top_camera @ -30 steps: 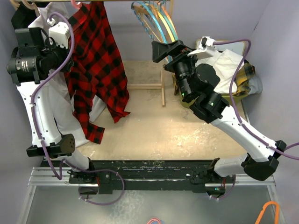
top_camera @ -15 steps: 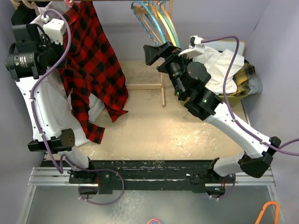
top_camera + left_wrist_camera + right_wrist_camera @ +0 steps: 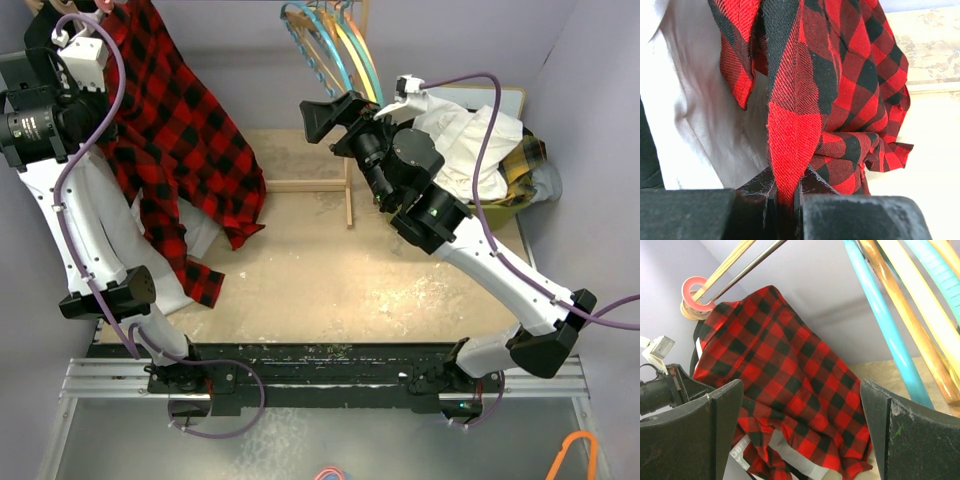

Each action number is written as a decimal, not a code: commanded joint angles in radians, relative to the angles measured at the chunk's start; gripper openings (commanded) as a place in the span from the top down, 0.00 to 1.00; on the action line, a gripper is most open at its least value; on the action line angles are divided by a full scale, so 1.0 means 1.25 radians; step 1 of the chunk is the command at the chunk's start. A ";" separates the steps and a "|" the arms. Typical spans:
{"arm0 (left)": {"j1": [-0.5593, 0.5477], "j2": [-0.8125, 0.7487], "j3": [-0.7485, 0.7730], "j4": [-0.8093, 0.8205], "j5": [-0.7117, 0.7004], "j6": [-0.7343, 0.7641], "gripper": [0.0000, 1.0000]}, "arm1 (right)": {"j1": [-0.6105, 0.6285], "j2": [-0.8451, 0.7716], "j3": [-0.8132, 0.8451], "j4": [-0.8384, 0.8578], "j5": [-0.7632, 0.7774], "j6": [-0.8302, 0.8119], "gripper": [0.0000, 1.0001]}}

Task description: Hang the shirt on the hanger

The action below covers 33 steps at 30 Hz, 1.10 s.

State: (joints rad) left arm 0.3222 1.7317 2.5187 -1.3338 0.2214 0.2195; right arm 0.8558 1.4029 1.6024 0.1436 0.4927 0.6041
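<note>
The red-and-black plaid shirt hangs at the back left, its hem trailing onto the table. It fills the left wrist view and shows in the right wrist view. My left gripper is shut on a fold of the shirt's edge, held high at the far left. The pink hanger's hook sits on the rail above the shirt; the rest of it is hidden under the cloth. My right gripper is open and empty, facing the shirt from the right.
A plain white shirt hangs behind the left arm. Blue, yellow and orange hangers hang on the rail at the back centre. A basket of white and yellow-green cloth is at the right. A wooden rack base lies on the table.
My left gripper has moved to the left, pulling the shirt's upper part with it. My right gripper has shifted slightly left toward the shirt, still open.
</note>
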 commanded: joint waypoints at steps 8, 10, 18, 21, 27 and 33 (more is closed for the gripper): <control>0.030 0.007 0.044 0.100 -0.052 -0.031 1.00 | -0.015 0.009 0.036 0.001 -0.073 0.015 0.02; 0.032 0.008 0.048 0.099 -0.046 -0.031 1.00 | -0.017 0.010 0.036 -0.001 -0.087 0.013 0.02; 0.031 0.023 0.125 0.053 0.034 0.000 1.00 | -0.020 -0.020 -0.049 0.113 -0.304 -0.126 0.00; 0.031 0.052 0.140 0.018 0.025 0.031 1.00 | -0.019 -0.043 -0.099 0.153 -0.427 -0.182 0.00; 0.031 0.074 0.137 -0.025 0.034 0.063 1.00 | -0.019 -0.034 -0.089 0.112 -0.467 -0.183 0.00; 0.017 0.103 0.160 -0.053 0.020 0.074 1.00 | -0.019 -0.007 -0.057 0.078 -0.500 -0.171 0.00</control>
State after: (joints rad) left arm 0.3481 1.8526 2.6793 -1.4269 0.2558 0.2852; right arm 0.8345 1.3884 1.4742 0.2237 -0.0715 0.4068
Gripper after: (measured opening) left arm 0.093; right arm 0.997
